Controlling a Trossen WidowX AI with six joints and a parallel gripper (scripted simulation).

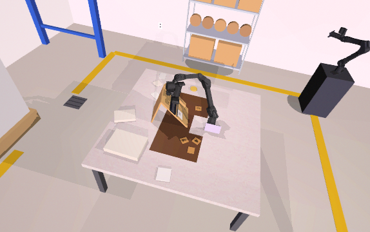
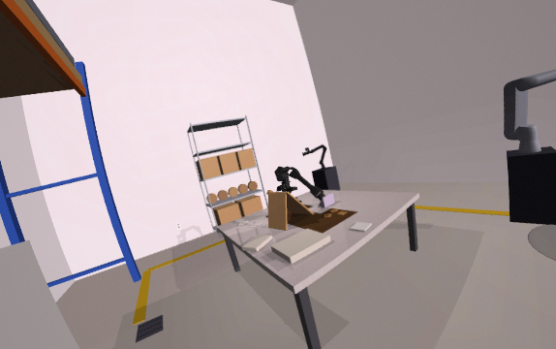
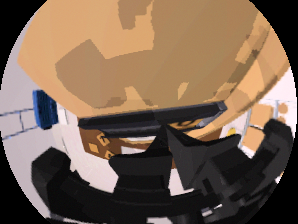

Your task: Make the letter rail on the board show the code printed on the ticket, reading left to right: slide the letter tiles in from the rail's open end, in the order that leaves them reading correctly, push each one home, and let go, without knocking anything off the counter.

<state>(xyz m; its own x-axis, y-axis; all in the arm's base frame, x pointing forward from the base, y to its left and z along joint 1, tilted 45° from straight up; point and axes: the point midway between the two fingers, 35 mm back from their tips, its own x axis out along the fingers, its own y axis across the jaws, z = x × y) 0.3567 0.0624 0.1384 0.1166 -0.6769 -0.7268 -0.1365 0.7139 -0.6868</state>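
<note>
Near the lower middle of the wrist view, the gripper's fingertips (image 1: 173, 111) stand closed on nothing, beside the dark rail (image 3: 145, 120) on the tilted board (image 3: 165, 65) (image 1: 185, 120) (image 2: 302, 206). Below centre in the top view, three loose tiles (image 1: 191, 150) lie on the brown mat (image 1: 162, 143) (image 2: 326, 224) (image 3: 90, 136); another tile (image 1: 198, 108) lies higher up. Loading seems unfinished; the rail's letters are unreadable.

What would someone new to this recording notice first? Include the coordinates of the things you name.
The black arm (image 1: 205, 84) (image 2: 307, 180) arching over the table (image 1: 233, 167) (image 2: 380, 208), its shut gripper at the slanted wooden board (image 1: 185, 120) (image 2: 298, 204) (image 3: 165, 65). Next, the dark brown mat (image 1: 167, 142) (image 2: 322, 224) beneath, with three tiles grouped near one end.
</note>
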